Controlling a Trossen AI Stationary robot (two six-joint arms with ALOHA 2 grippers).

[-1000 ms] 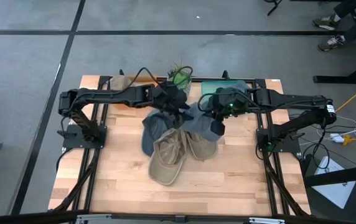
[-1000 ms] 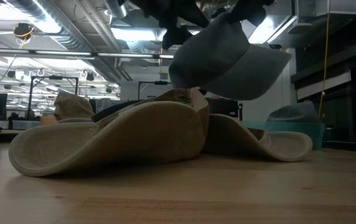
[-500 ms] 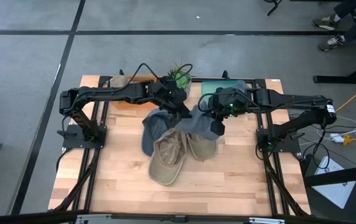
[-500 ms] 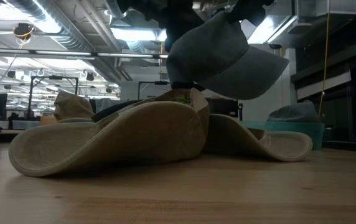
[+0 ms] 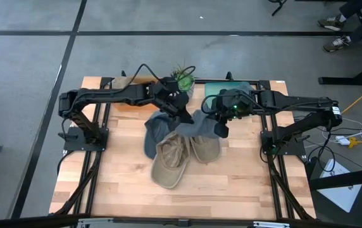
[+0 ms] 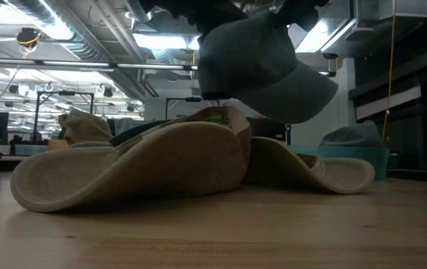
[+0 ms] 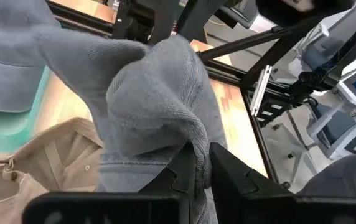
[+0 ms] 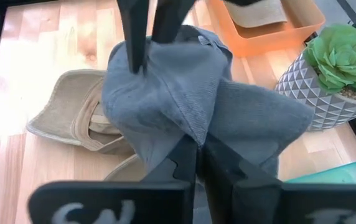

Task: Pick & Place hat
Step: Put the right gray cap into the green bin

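Observation:
A grey cap [image 5: 200,125] hangs in the air between my two grippers, above the hats on the table; it fills the top of the low view [image 6: 262,67]. My left gripper [image 5: 184,114] is shut on its left side. My right gripper [image 5: 220,130] is shut on its right side. Below it, two tan hats [image 5: 170,161] [image 5: 204,151] lie on the wooden table, crowns together. A blue-grey hat [image 5: 152,136] lies to their left. My left gripper pinches a gathered fold of the grey cap's cloth [image 7: 187,140] between its two fingers, coming from the table's left and far side, slanting down. The cap is lifted clear of the hats below. My right gripper pinches a bunched ridge of the cap's crown [image 8: 196,127] between its two fingers, coming from the table's right side. The cloth drapes to both sides of the fingers and the brim [image 6: 303,97] tilts down.
An orange tray [image 5: 125,95] with a tan hat stands at the far left. A succulent in a patterned pot [image 5: 182,77] stands at the far middle. A teal bin [image 5: 222,87] holding a grey hat stands at the far right. The strip along the table's near edge is bare wood.
The grey cap has tipped in the two holds. Its brim has dropped lower and swung inward, and the crown has shifted a little to the left in the low view. My left gripper has gone slightly toward the near edge. The cap stays clear of the tan hats.

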